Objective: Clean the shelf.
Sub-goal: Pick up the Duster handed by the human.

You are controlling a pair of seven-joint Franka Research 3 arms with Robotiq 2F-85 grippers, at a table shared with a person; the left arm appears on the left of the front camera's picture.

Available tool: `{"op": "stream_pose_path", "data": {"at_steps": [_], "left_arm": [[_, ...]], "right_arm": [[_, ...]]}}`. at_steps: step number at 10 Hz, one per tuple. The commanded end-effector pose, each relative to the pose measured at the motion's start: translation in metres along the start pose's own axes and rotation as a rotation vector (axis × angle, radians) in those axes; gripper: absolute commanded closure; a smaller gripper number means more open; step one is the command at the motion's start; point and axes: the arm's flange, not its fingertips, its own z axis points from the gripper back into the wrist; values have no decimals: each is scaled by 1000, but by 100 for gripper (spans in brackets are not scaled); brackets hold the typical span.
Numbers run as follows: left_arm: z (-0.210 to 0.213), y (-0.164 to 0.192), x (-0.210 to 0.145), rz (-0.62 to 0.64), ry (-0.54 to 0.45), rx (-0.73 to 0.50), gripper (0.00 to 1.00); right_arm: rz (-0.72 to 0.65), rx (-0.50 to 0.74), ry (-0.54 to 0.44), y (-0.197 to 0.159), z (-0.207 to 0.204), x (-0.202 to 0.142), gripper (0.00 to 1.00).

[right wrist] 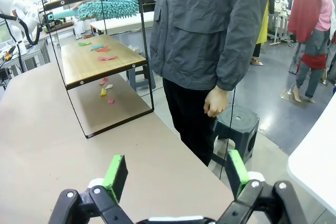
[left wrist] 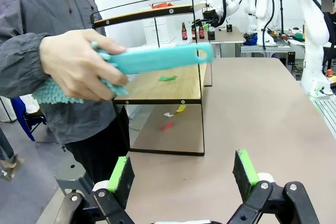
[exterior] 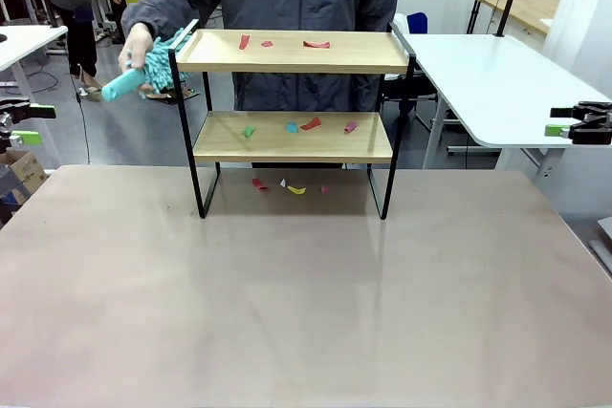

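While the shelf (exterior: 292,136) stands at the table's (exterior: 306,293) far middle, coloured scraps (exterior: 316,44) on both boards and beneath it, a person's hand (exterior: 137,45) half hides a teal duster (exterior: 122,86) at its top corner, and the left gripper (left wrist: 184,174) and right gripper (right wrist: 176,174) gape empty.

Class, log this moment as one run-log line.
actor: person's hand holds teal duster at shelf top left | scraps: both boards, table | left tool: open, empty | right tool: open, empty
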Motion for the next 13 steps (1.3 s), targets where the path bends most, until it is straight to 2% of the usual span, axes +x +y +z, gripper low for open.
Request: {"op": "stream_pose_path", "data": {"at_steps": [1,11,12,13], "left_arm": [[0,0,1,-9,0,4,0],[0,0,0,0,0,0,0],[5,-5,22,31,24,11,0],[10,-11,53,50,110,70,0]], "right_arm": [[12,2,-3,0,-1,1,0],[12,2,-3,0,-1,1,0],[12,2,-3,0,-1,1,0],[12,2,-3,0,-1,1,0]]}}
